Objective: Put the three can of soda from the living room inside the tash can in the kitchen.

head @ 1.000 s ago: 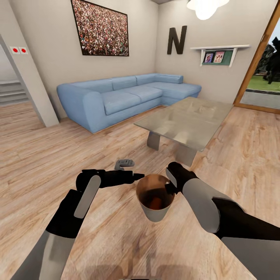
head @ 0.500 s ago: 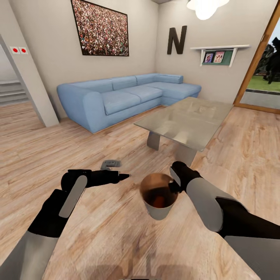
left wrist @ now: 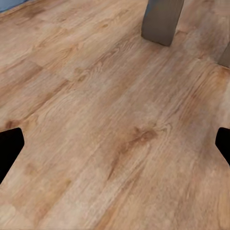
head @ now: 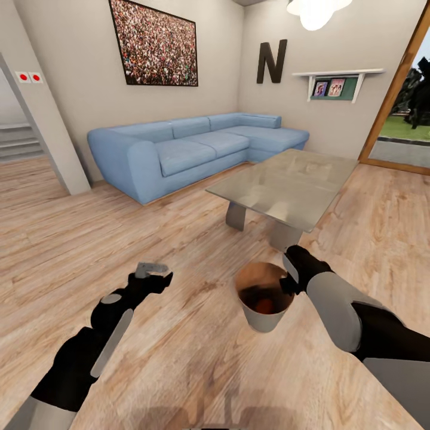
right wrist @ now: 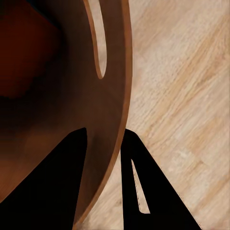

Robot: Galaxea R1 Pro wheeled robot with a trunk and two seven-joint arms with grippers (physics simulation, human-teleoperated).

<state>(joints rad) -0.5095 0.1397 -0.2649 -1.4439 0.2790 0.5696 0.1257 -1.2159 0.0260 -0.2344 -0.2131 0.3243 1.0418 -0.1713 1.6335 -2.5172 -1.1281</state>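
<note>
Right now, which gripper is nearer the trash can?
Right. The right gripper pinches the trash can wall at its rim, one finger inside, one outside. The left gripper hangs open over bare floor, well apart from it.

A home living room: blue sofa, glass table, wood floor.

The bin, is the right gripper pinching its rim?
Yes, in the right wrist view the right gripper has one finger inside and one outside the brown wall of the bin, clamped on its rim.

Wood floor, probably a table leg, spread fingertips.
</note>
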